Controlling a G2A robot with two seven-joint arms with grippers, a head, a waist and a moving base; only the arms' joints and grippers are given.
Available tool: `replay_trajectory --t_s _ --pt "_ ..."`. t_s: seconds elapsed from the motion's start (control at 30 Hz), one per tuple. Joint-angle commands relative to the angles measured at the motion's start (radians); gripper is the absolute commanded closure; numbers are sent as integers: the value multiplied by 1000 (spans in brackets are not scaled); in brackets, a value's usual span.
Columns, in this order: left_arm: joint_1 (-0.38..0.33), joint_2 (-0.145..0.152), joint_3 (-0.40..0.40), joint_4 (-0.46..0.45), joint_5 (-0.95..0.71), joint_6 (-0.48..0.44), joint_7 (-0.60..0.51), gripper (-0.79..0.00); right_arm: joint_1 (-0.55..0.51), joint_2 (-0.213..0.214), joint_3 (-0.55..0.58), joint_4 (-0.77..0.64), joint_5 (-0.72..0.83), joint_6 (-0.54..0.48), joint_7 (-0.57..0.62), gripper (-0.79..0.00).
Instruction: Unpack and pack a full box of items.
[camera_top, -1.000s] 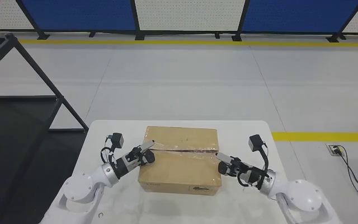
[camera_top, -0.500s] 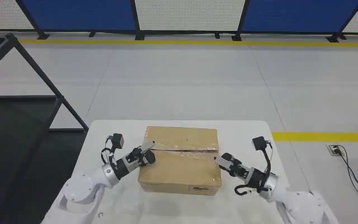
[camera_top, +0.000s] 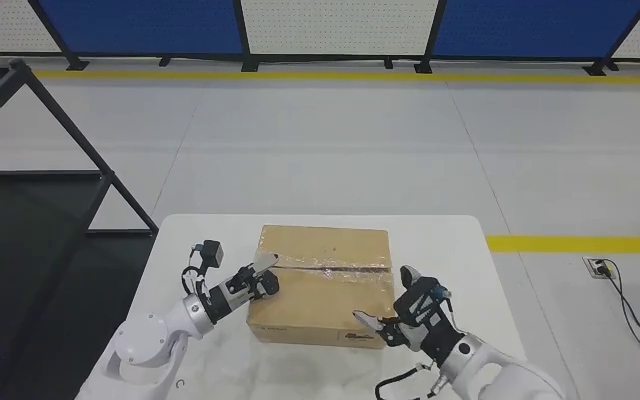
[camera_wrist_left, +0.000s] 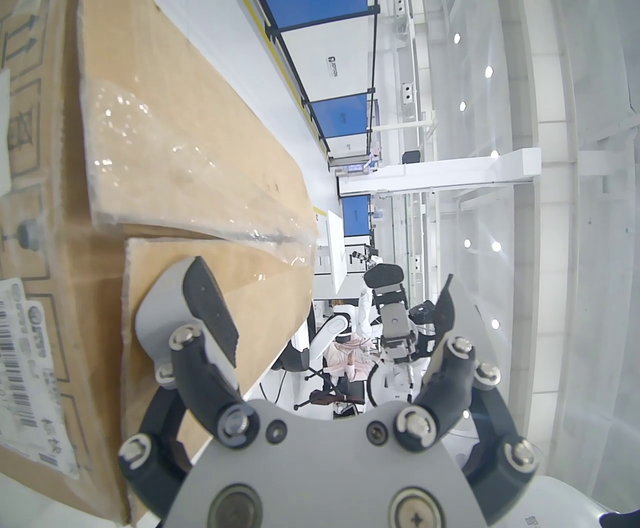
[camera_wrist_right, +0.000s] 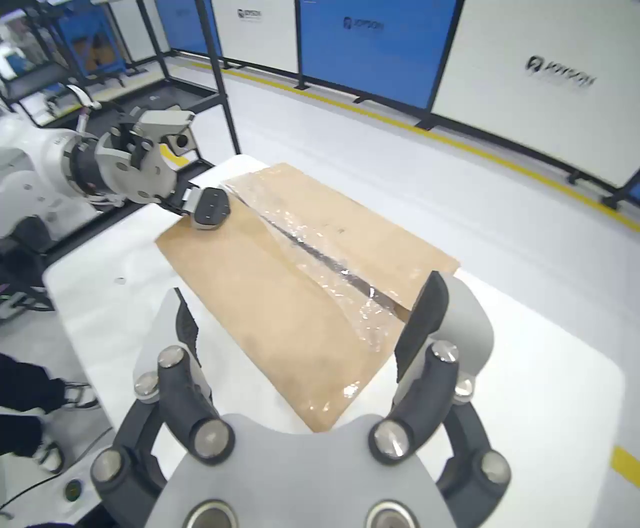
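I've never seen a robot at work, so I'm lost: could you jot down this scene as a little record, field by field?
Box: cardboard box, shut, on the white table
Seal: clear tape along the top seam, wrinkled
Left hand: open, at the box's left end, one finger over the top flap
Right hand: open, at the box's near right corner
Stage: nothing unpacked yet

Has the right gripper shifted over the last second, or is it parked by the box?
Yes. In the top view the right gripper has drawn back from the tape seam's end toward the near right corner of the box, jaws open.
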Motion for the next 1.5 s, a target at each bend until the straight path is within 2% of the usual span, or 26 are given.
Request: replay_trajectory --t_s 0.0,0.3,0.47,0.63,0.73,0.9,1.27,1.47 --pt "3 0 0 -1 0 -2 1 -785 0 0 2 1 4 -11 5 -785" --pt "16 2 -13 -3 -7 -10 6 -785 -3 0 -5 -7 -10 -29 -1 -785" --pt "9 2 -8 -4 -3 -5 2 -785 32 2 -97 -73 -399 -43 78 -785" --pt "15 3 -13 -10 -9 -10 1 -785 102 -10 -233 -48 -766 -53 184 -785" --pt "22 4 -21 -14 -12 -13 1 -785 151 -27 -301 -8 -891 -20 248 -785" --pt "30 6 -28 -21 -15 -15 1 -785 240 -59 -415 72 -1094 -47 365 -785" --pt "36 6 -32 -13 -30 -31 1 -785 239 -70 -431 100 -1146 -44 390 -785" --pt "30 5 -32 -1 -48 -43 3 -785 248 -92 -414 149 -1099 -48 416 -785"
